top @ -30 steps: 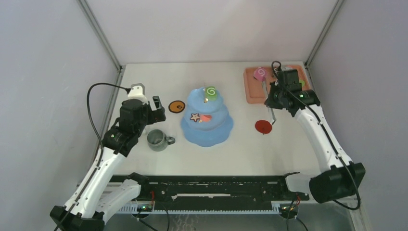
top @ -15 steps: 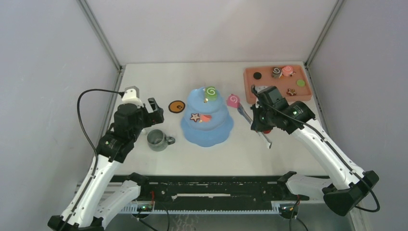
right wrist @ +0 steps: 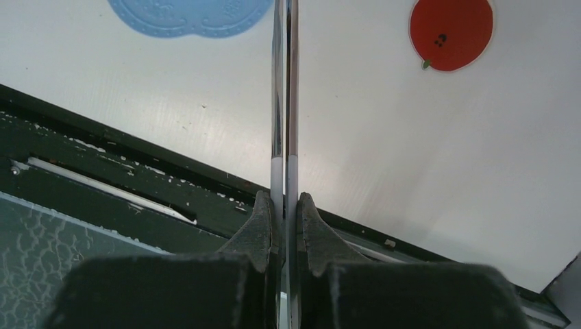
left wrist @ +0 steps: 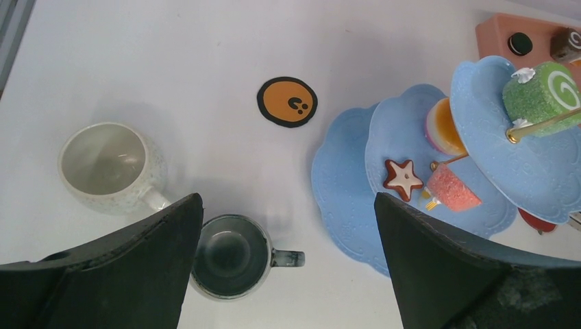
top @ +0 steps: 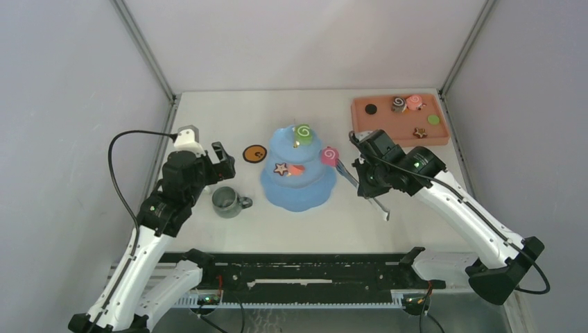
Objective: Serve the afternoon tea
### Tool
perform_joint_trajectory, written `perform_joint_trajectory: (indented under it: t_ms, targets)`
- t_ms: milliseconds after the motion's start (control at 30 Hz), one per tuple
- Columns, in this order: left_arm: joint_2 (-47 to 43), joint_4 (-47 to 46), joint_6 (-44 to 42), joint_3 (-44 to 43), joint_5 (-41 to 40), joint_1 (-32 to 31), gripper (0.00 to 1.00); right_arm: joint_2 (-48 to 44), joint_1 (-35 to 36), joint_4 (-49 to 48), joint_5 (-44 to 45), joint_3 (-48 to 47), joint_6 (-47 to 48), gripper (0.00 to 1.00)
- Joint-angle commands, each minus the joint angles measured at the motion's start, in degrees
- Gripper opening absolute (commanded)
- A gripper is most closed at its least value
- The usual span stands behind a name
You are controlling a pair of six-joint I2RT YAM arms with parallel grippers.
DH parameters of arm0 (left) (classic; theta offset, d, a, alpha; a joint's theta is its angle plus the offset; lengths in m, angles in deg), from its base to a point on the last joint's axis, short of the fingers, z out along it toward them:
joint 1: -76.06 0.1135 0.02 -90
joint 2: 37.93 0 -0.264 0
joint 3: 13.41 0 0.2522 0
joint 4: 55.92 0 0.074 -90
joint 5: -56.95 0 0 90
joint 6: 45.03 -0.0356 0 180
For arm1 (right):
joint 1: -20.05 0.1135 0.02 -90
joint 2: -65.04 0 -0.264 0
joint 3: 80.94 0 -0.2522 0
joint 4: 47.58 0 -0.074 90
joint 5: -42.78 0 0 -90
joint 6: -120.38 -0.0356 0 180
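The light blue cake stand [top: 298, 186] stands mid-table and also shows in the left wrist view [left wrist: 342, 205]. A green swirl roll [top: 303, 131] sits on its top tier. A star cookie [top: 281, 168] and a pink pastry [top: 296, 170] sit on the middle tier. My right gripper [top: 367, 182] is shut on the metal tongs [right wrist: 284, 103]. Their tips hold a pink swirl roll [top: 329, 155] at the stand's right side, by the middle tier. My left gripper [left wrist: 288, 199] is open and empty above the grey-green mug [left wrist: 229, 257]. The white mug [left wrist: 109, 164] stands left of that mug.
A salmon-pink tray [top: 360, 121] at the back right holds several small pastries. An orange round coaster [top: 255, 153] lies left of the stand. A red apple coaster [right wrist: 451, 31] lies under the right arm. A black rail [top: 298, 267] runs along the near edge.
My right gripper has carried the tongs and the pink swirl roll from the tray leftward to the stand's right side. The left arm has barely moved.
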Motion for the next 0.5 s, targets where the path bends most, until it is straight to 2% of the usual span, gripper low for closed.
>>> perform_joint_trajectory:
  t_ms: [0,467]
  targets:
    - [-1.12,-0.69,1.07,1.7,0.63,0.52,1.0,0.26,1.41,-1.0,1.77,-4.68,-0.76,0.0]
    - [-1.87,-0.28,1.05,2.07,0.1,0.56,1.0,4.66,4.69,-1.5,2.09,-7.4,0.47,0.0]
